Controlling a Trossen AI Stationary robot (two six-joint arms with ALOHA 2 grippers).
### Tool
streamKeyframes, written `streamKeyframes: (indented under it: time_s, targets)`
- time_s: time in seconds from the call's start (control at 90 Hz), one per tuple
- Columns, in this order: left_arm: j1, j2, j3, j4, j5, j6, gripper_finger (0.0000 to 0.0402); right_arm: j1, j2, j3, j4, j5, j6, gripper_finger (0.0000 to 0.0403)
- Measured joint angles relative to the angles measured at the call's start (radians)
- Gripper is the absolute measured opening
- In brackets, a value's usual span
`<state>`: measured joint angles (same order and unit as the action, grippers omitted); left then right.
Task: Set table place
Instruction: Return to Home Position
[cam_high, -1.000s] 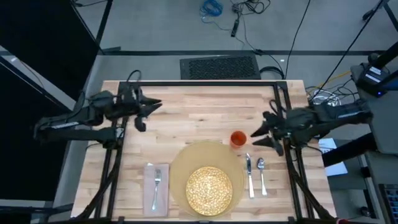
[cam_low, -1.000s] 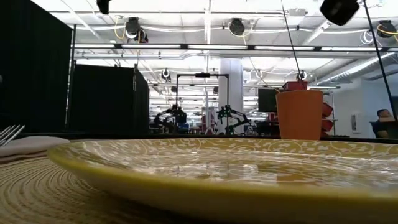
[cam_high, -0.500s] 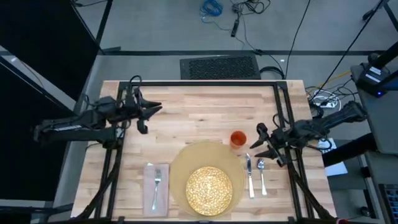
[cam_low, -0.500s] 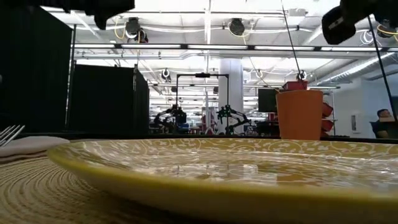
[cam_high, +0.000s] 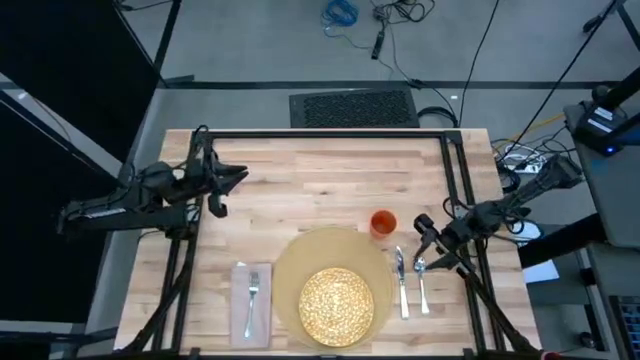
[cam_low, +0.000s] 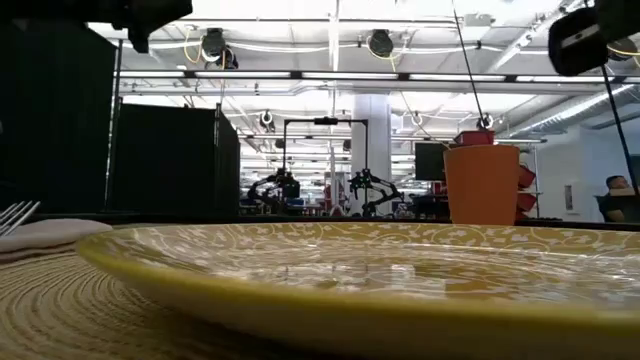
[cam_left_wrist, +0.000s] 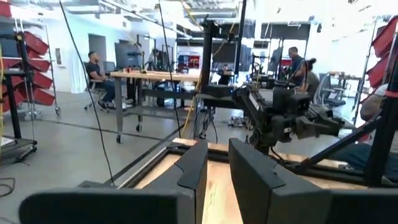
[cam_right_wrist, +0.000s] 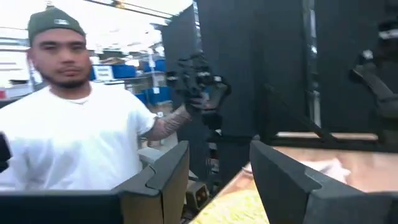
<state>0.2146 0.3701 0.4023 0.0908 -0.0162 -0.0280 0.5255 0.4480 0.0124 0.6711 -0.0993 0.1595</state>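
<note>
Right gripper (cam_high: 428, 246), open and empty, hovers near the spoon (cam_high: 423, 290); best to retract upward, clear of the cup (cam_high: 381, 222). Left gripper (cam_high: 222, 186) is likewise open and empty.

Pale butcher-block wood in plank strips across the table (cam_high: 320, 170), ringed in black. Tan, with woven ridges, on the round placemat (cam_high: 322, 245). Yellow on the plate (cam_high: 336, 304), speckled pale from above, reading as a light scrolling pattern at table level. Beige for the napkin (cam_high: 240, 300). Silver for the fork (cam_high: 253, 292), knife (cam_high: 401, 283) and spoon (cam_high: 423, 295). Plain orange on the cup (cam_high: 382, 222).
</note>
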Motion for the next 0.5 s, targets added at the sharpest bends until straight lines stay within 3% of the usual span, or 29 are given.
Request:
streamKeyframes:
  time_s: [0.111,0.289,0.5]
  targets:
    - [0.0,-0.029,-0.039,-0.022,0.0,0.0,0.0051,0.04,0.007,0.0,-0.035,0.011,-0.02,0.0155]
    - [0.0,-0.115,-0.108,-0.019,0.001,-0.013,0.0051,0.076,0.012,0.001,-0.09,0.142,-0.025,0.0155]
    - [-0.001,-0.265,-0.165,-0.039,0.011,-0.039,0.0051,0.079,0.012,0.001,-0.107,0.15,-0.026,0.0155]
